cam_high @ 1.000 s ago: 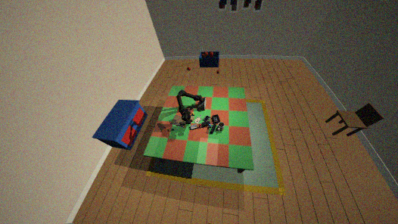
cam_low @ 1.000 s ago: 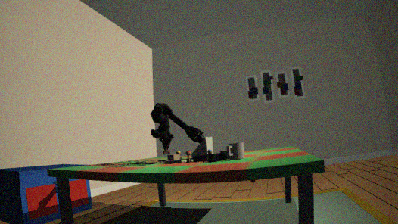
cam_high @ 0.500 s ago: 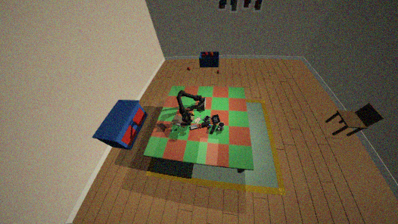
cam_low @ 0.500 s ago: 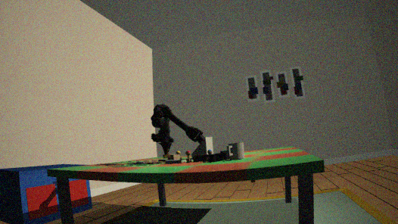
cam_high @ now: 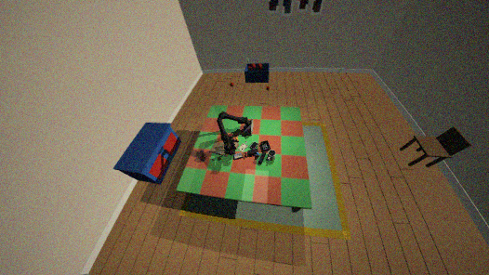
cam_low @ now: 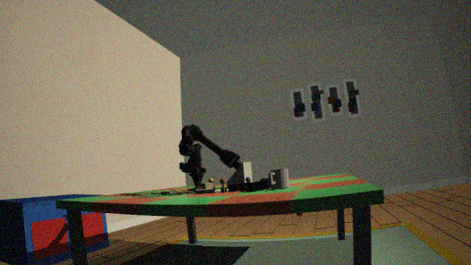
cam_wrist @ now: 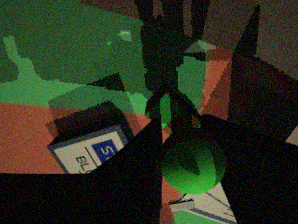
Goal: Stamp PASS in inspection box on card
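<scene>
A blue-labelled pad (cam_wrist: 92,150) lies beside the hand (cam_wrist: 172,117).

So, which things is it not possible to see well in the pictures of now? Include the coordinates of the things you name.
- Word on the stamp: the wrist view shows only the green knob (cam_wrist: 194,165); the knob hides what is under it.
- Label of the pad (cam_wrist: 90,150): in the wrist view, the black gripper covers its lower part.
- Whether the card has a print: too small and grainy in the top view.
- Fingertips: too dark and small in the exterior view to tell from what they hold.
</scene>
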`<state>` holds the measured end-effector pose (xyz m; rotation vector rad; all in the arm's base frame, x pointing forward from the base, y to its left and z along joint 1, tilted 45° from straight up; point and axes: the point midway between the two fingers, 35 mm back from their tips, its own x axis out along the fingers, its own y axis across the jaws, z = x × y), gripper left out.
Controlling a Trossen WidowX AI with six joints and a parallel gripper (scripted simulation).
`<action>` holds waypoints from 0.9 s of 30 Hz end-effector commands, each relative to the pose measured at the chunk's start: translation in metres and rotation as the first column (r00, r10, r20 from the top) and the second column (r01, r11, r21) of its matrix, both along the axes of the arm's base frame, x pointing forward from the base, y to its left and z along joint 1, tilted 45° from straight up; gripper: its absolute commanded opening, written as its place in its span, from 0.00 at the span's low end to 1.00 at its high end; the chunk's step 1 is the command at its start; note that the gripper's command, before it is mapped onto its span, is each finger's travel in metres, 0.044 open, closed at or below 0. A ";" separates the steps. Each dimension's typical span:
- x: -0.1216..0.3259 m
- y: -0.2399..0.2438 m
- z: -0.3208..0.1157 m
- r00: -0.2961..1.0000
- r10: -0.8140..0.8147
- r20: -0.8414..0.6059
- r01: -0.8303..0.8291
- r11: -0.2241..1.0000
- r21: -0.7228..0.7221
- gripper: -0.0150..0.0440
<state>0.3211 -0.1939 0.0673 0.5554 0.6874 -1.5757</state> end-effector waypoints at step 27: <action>0.015 0.081 0.082 1.000 0.004 -0.008 -0.004 1.000 0.002 0.68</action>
